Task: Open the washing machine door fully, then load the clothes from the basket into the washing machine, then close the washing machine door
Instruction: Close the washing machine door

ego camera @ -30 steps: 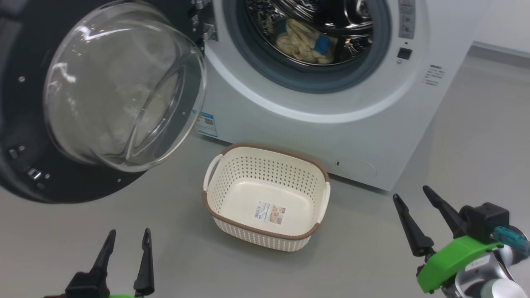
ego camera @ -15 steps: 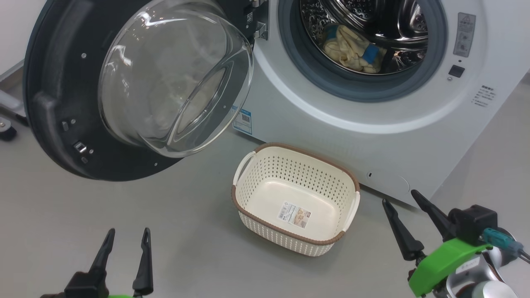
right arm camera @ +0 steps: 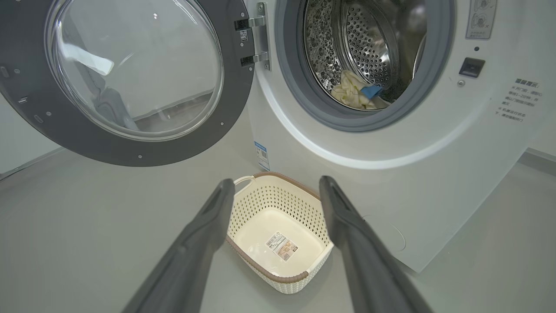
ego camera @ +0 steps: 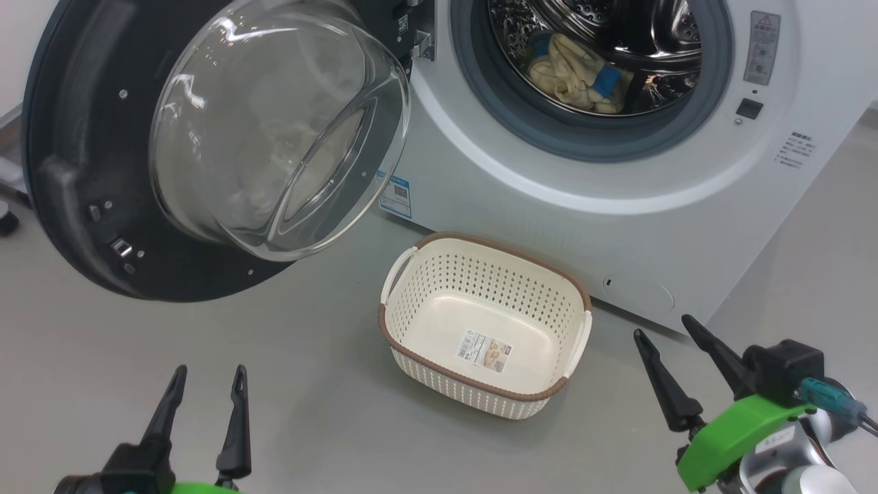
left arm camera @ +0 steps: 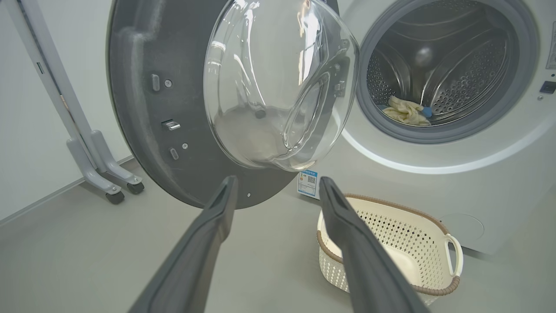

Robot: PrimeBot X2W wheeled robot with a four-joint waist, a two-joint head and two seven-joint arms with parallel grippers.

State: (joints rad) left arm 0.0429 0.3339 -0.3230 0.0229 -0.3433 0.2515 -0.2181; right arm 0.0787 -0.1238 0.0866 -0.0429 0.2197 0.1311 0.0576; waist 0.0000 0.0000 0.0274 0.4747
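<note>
The washing machine (ego camera: pixel 617 226) stands with its round black door (ego camera: pixel 75 171) swung wide open to the left, the glass bowl (ego camera: pixel 274 130) bulging toward me. Cream-yellow clothes (ego camera: pixel 573 75) with a blue patch lie inside the steel drum (right arm camera: pixel 356 89). The cream basket (ego camera: pixel 549 295) sits on the floor in front of the machine, holding nothing but its sticker. My left gripper (ego camera: pixel 209 374) is open at the lower left, well short of the door. My right gripper (ego camera: pixel 664 326) is open at the lower right, beside the basket. Neither holds anything.
A grey wheeled stand (left arm camera: pixel 93 152) is by the wall left of the door. Grey floor (ego camera: pixel 309 412) stretches between my grippers and the basket. The blue energy label (ego camera: pixel 396 195) shows at the machine's lower left corner.
The head camera has swung, shifting the whole scene right so more of the door shows. Both grippers keep their places and stay open; clothes and basket have not moved.
</note>
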